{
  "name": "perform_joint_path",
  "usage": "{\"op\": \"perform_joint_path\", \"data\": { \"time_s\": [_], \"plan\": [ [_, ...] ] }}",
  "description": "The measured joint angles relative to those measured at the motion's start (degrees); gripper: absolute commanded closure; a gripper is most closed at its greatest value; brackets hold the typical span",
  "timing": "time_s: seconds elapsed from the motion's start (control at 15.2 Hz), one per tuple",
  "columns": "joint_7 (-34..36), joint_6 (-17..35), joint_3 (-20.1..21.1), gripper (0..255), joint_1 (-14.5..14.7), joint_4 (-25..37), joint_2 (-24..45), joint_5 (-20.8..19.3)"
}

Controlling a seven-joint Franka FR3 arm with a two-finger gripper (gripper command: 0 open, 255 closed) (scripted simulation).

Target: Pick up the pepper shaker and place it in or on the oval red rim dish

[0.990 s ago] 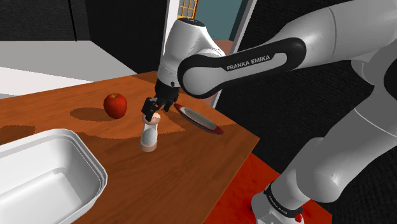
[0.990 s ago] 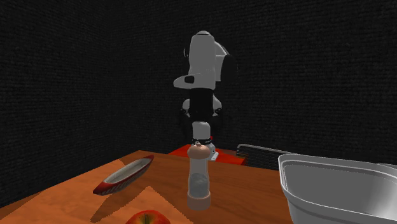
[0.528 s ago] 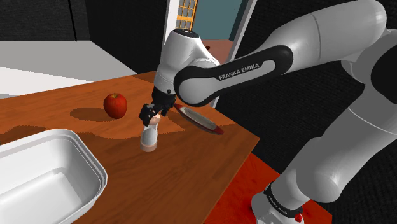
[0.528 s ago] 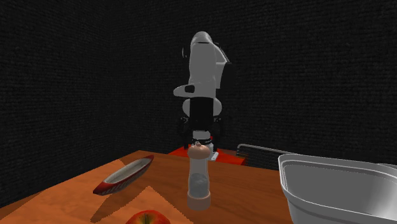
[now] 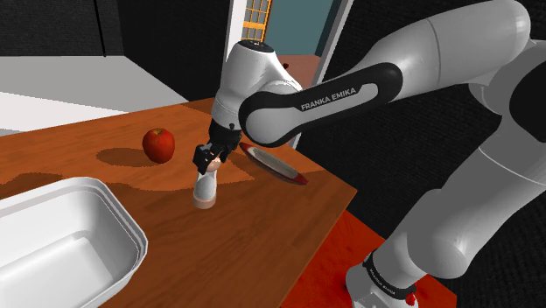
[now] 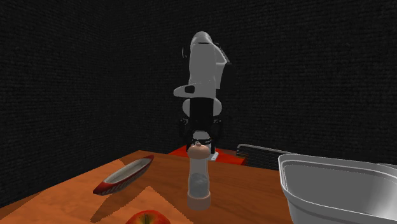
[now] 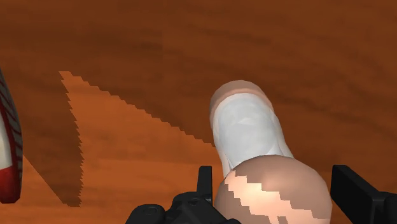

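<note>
The pepper shaker stands upright on the wooden table; it has a pale clear body and a tan rounded top. My black gripper comes down over that top and is shut on it. In the wrist view the two fingers clasp the shaker's top on either side, around the gripper's midpoint. The oval red rim dish lies on the table just beyond the shaker toward the shoulder view's right, a hand's width away. From across the table I see the shaker, the gripper on its cap and the dish.
A red apple sits toward the shoulder view's left of the shaker. A large white tub takes up the near left corner. The table edge runs close past the dish, with red floor below.
The hand lowered a little over the shaker's top a second ago. Since half a second ago the fingers have drawn in from wide apart and now grip the cap.
</note>
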Motion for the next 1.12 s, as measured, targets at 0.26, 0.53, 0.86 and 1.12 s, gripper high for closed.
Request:
{"op": "perform_joint_path", "data": {
  "time_s": [0.26,0.53,0.86,1.12],
  "plan": [
    [0.02,-0.01,0.0,255,0.01,0.02,0.0,0.0],
    [0.02,0.01,0.0,255,0.0,0.02,0.01,-0.01],
    [-0.73,-2.94,-0.03,255,-0.01,1.41,-1.64,1.03],
    [-1.24,-6.09,-0.11,255,-0.03,3.63,-2.67,1.66]
  ]
}}
